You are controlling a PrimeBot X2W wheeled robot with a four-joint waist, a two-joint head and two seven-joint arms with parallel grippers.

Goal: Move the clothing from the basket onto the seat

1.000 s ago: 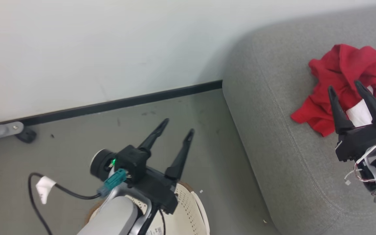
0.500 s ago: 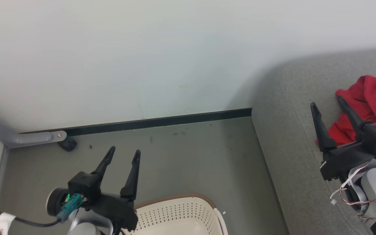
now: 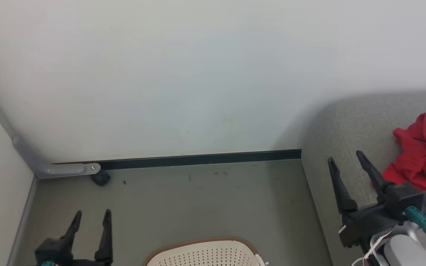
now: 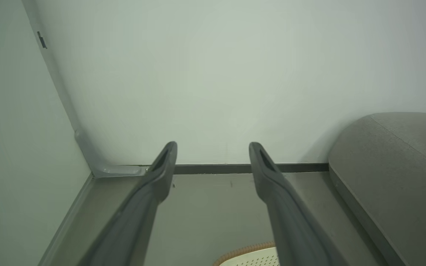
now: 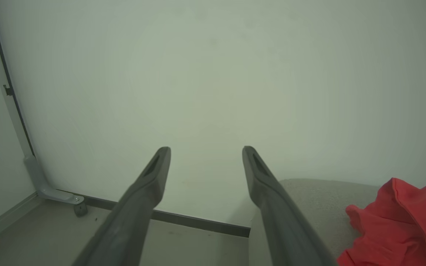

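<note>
Red clothing lies crumpled on the grey seat at the right edge of the head view, with a white panel showing below it. The same clothing rests on the seat in the right wrist view. My right gripper stands open and empty over the seat, just left of the clothing. The cream basket with its brown rim sits on the floor at the bottom centre; its inside is hidden. My left gripper is open and empty at the lower left, left of the basket.
A pale wall with a dark baseboard closes off the back. A grey metal leg with a black caster stands at the left corner. Grey floor lies between basket, wall and seat.
The head camera has tilted and turned, so the whole picture shifted down and right. Both grippers have stayed open; the clothing stays on the seat.
</note>
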